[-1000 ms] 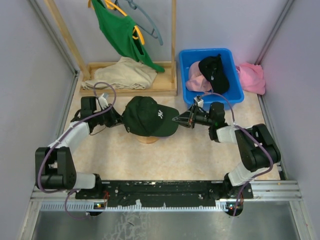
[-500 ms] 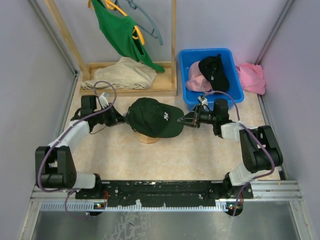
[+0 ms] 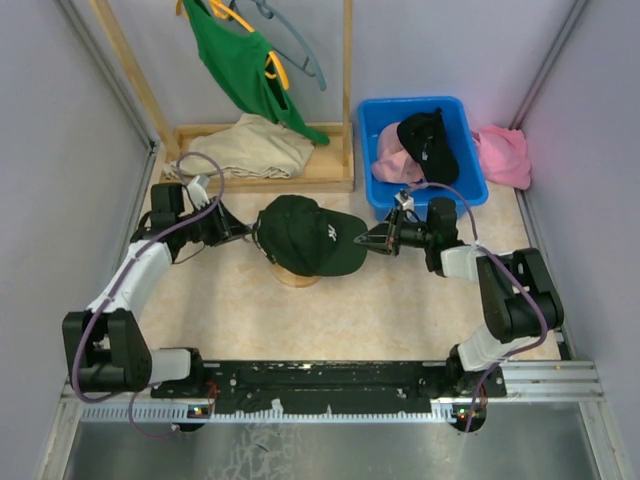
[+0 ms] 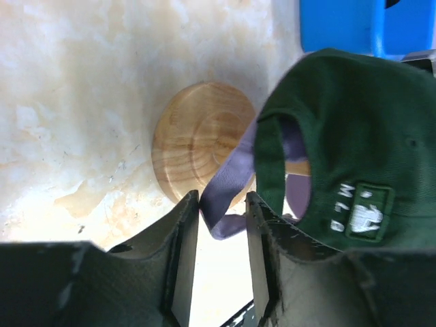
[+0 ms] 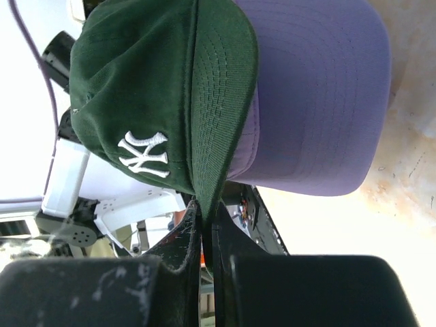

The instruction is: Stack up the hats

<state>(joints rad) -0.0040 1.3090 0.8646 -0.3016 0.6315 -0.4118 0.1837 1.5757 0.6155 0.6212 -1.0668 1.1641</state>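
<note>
Dark cap [image 3: 300,235] over lavender cap [image 5: 313,95] on wooden stand [image 4: 194,136].
Right hand [image 3: 371,241] clamps the dark brim; left hand [image 4: 221,204] has its fingers apart around the lavender strap [image 4: 225,187].

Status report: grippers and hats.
Left gripper open astride strap of lavender fabric cap. Right gripper shut on brim of dark fabric cap with white logo, sitting over lavender cap on round wooden stand. Nothing blocking.
</note>
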